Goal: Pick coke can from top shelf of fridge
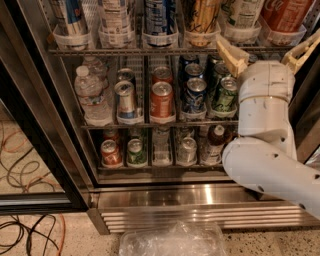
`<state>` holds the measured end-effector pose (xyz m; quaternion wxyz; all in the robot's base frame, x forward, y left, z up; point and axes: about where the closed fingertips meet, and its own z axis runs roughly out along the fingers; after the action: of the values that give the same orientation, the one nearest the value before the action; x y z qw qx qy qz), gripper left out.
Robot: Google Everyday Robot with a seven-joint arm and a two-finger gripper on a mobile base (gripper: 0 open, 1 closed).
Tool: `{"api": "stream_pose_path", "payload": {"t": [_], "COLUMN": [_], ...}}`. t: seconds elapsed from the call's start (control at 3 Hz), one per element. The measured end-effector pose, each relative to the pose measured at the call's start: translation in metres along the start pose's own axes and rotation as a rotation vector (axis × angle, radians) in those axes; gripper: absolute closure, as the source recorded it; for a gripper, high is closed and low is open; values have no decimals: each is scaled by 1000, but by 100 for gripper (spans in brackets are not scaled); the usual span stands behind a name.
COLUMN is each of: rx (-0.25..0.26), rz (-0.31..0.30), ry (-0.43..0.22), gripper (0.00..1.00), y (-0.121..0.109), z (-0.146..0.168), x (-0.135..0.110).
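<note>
Jaws spread wide and holding nothing, the gripper [267,49] hangs at the front edge of the top shelf [125,50], its tan fingers [230,54] pointing up. The coke can [286,12] stands untouched in a white plastic cup [282,36] at the far right of that shelf, just above and slightly right of the gripper. The white arm [265,125] rises past the lower racks of the fridge [200,200]. The approach looks nearly done; the reach up, grasp and lift-out remain.
</note>
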<state>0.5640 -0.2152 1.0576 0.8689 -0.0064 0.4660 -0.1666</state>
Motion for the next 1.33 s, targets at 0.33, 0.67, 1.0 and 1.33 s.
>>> {"api": "stream_pose_path", "payload": {"t": [0.33,0.67,1.0,1.33], "rx": [68,147,171,172], "rz": [27,80,78,78], "ry": [-10,46,98,98], "gripper": [0,0,0,0], "y": [-13,-31,-43,-43], "z": [14,11,1,1], "x": [-8,2,19,19]}}
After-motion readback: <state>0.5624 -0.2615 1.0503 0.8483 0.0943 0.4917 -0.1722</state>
